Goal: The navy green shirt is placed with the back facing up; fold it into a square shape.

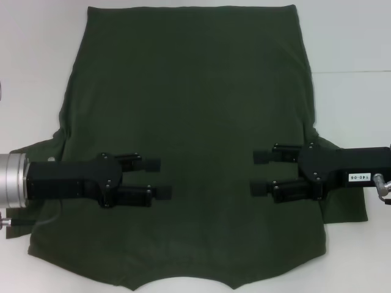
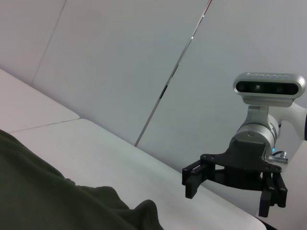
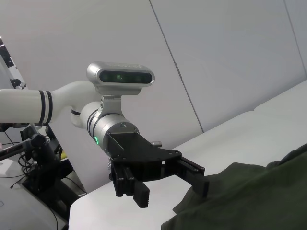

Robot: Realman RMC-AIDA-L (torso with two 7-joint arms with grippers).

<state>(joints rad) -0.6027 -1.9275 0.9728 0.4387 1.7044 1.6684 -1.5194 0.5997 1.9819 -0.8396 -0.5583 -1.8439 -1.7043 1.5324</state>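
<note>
The navy green shirt [image 1: 195, 104] lies spread flat on the white table [image 1: 348, 36], plain side up and free of lettering, with its straight hem at the far edge and its collar notch at the near edge; it covers most of the table's middle. Both sleeves are tucked close against the body of the shirt, one bunched beside each arm. The left gripper [image 1: 160, 179] hovers over the shirt's left half, toward the near end, its black fingers [image 1: 146, 163] spread apart and pointing inward to the shirt's centreline, with nothing between them. The right gripper [image 1: 261, 173] mirrors it over the shirt's right half, at about the same level along the shirt, its fingers [image 1: 266, 156] likewise spread and empty, pointing toward the left gripper. The two grippers are well apart, with a bare strip of the shirt's back between them. The left wrist view shows the right gripper [image 2: 229, 190] open above the table [image 2: 96, 148], beyond a rumpled edge of the shirt [image 2: 43, 196]. The right wrist view shows the left gripper [image 3: 170, 184] open, just beside a crumpled fold of the shirt [image 3: 249, 196].
</note>
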